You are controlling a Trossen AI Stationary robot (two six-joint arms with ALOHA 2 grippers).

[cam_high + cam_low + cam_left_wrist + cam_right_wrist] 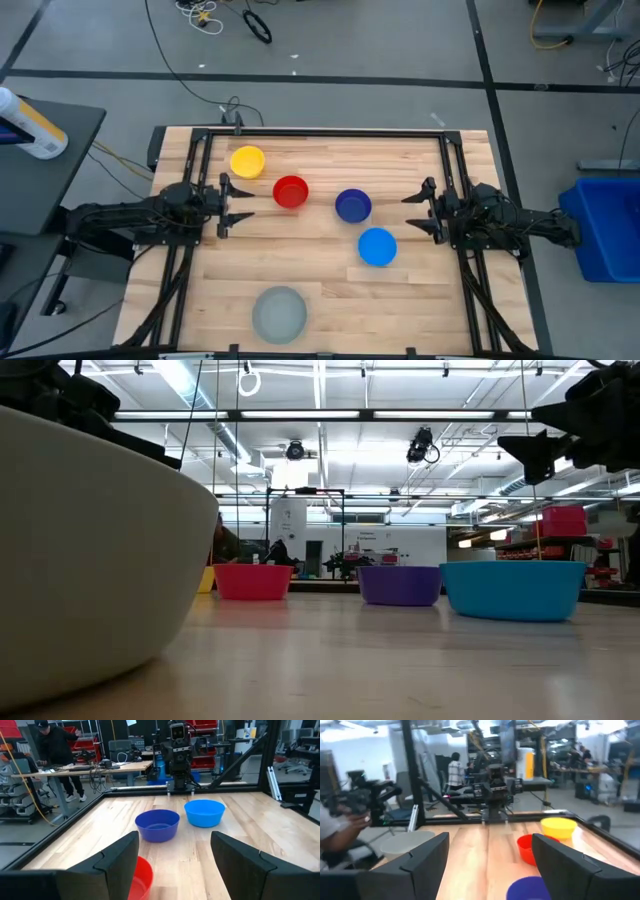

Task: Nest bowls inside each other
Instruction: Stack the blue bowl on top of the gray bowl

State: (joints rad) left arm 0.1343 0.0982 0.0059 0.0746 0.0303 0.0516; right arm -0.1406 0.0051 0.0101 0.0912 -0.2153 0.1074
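Five bowls stand apart, each on its base, on the wooden table (420, 290): yellow (247, 162) at the far left, red (290, 192), dark blue (352, 205), light blue (377, 246), and a larger pale grey one (279, 312) near the front edge. My left gripper (238, 201) hovers open at the table's left side, just left of the red bowl (140, 875). My right gripper (418, 211) hovers open at the right side, level with the dark blue bowl (530, 887). Neither touches a bowl.
A black metal frame (320, 133) runs round the table top. People stand at benches in the room beyond the table. Bare wood lies between the bowls and in the middle of the table.
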